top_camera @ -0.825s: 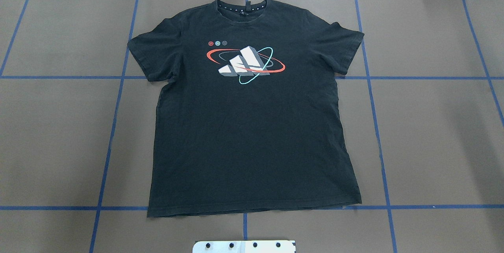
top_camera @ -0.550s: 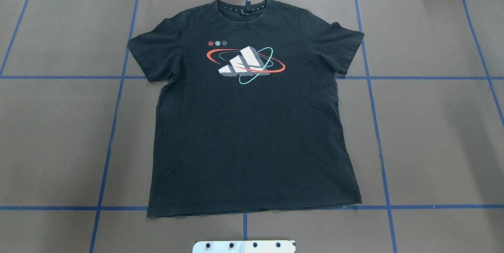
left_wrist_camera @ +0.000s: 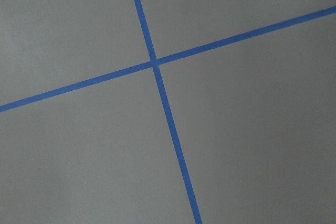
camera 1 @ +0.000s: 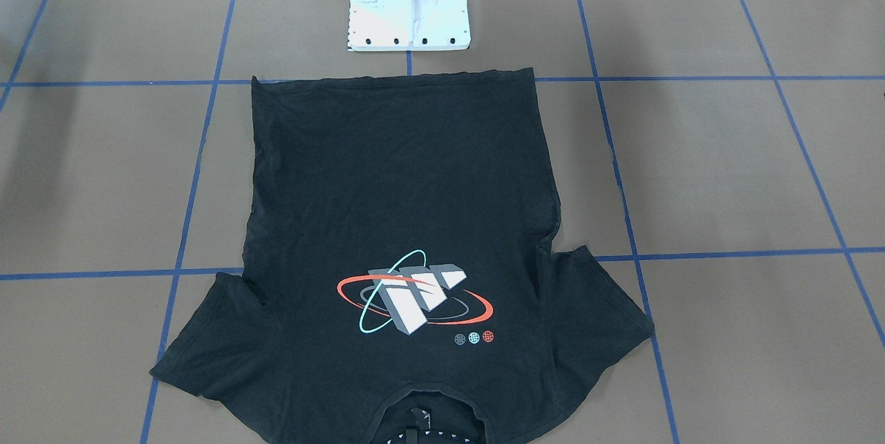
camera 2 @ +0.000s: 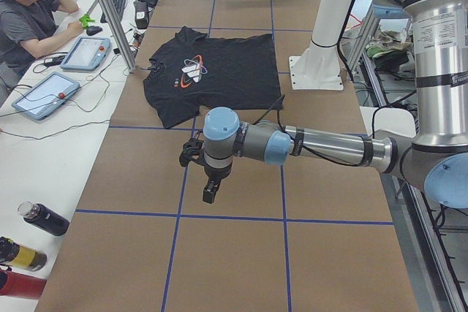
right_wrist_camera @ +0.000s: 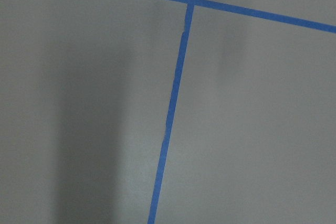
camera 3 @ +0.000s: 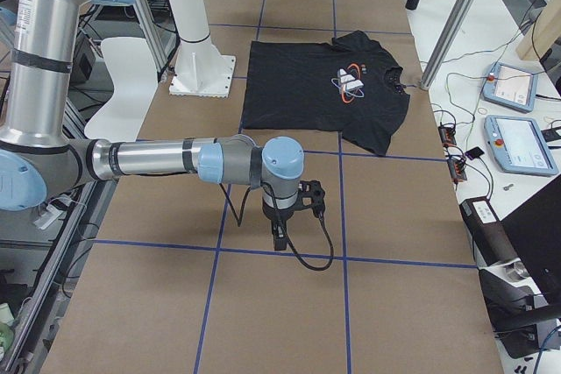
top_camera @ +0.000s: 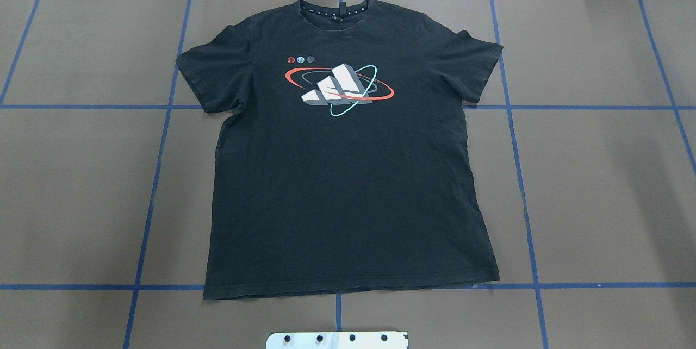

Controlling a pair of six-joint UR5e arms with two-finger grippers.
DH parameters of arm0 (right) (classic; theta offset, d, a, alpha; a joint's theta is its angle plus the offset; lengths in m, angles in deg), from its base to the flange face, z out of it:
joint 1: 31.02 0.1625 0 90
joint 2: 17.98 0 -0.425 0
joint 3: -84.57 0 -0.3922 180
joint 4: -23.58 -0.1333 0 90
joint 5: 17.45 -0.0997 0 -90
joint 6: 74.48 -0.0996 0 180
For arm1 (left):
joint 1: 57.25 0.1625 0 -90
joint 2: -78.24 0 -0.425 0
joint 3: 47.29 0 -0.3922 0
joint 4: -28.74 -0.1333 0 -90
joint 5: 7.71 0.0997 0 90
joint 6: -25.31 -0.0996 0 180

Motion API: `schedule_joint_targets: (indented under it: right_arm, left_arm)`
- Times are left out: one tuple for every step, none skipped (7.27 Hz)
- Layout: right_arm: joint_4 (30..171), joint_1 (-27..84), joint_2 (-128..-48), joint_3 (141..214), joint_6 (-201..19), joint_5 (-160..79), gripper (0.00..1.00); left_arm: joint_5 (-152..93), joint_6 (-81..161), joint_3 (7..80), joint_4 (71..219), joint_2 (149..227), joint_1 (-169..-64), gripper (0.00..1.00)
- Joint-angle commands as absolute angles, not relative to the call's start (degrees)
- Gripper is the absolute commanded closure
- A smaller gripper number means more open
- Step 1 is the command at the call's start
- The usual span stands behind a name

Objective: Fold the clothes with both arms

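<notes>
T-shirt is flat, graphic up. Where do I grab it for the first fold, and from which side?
Probably the T-shirt at its left hem corner and right hem corner. It lies flat, hem nearest the pedestal, so those are free edges on the robot's side. Come in low from each outer side; the middle offers no edge.
</notes>
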State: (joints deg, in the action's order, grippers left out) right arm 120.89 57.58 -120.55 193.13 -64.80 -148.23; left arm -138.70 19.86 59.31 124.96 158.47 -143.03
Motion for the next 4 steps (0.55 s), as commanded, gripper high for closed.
schedule_joint_targets:
  right_arm:
    - [120.53, 57.05, -116.96, 192.68, -64.98, -148.23, 0.00]
    - [120.44, 57.05, -114.68, 192.68, -64.90, -148.23, 0.00]
    - [118.35, 57.05, -111.09, 191.72, -64.98, -148.15, 0.00]
    - [113.45, 57.05, -110.27, 189.71, -64.99, -148.15, 0.00]
  left_arm:
    - [-138.41, 20.21, 58.89, 129.44, 158.48, -143.04, 0.00]
    - [-138.67, 20.39, 57.67, 135.82, 159.09, -143.04, 0.00]
    - [-137.97, 20.22, 57.05, 140.84, 159.36, -143.12, 0.00]
    - [-137.70, 20.39, 57.22, 142.72, 160.41, -143.12, 0.00]
